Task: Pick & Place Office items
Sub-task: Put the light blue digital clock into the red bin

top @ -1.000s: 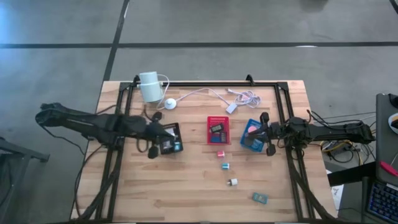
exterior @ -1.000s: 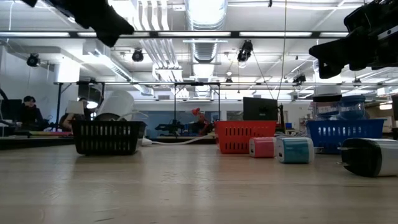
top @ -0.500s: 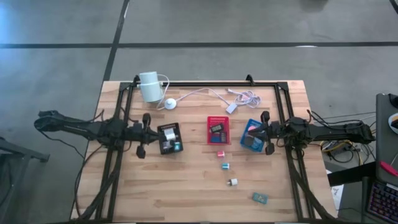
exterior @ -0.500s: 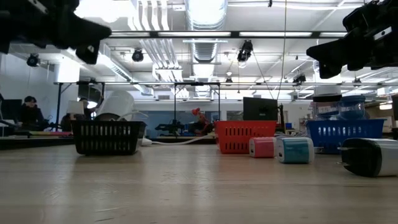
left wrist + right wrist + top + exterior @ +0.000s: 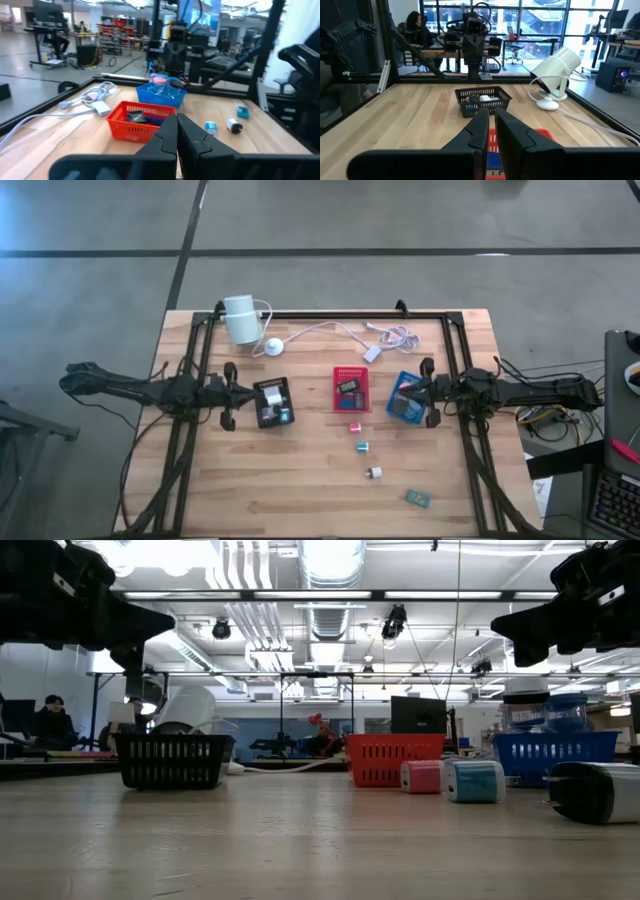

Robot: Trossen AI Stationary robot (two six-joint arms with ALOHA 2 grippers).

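Observation:
Three small trays stand in a row across the table: black [image 5: 273, 402], red [image 5: 351, 388] and blue [image 5: 405, 398], each with office items inside. Loose office items lie on the wood nearer the front: a pink block [image 5: 354, 426], a teal one [image 5: 363, 446], a white one [image 5: 374, 473] and a blue one [image 5: 418, 498]. My left gripper [image 5: 248, 392] hovers level just left of the black tray, shut and empty; its fingers [image 5: 170, 135] lie together. My right gripper [image 5: 410, 390] hovers level at the blue tray's right side, shut [image 5: 492, 122] and empty.
A white cylinder device [image 5: 240, 318] with its white cable [image 5: 340, 332] sits at the far edge. A black frame rail [image 5: 330, 315] runs round the table. Bare wood lies at the front left [image 5: 250, 490]. People sit in the room beyond the table.
My left gripper has drawn back from above the black tray toward the table's left edge, sinking and tipping up from a downward slant to level. The black tray, covered by it before, now shows whole.

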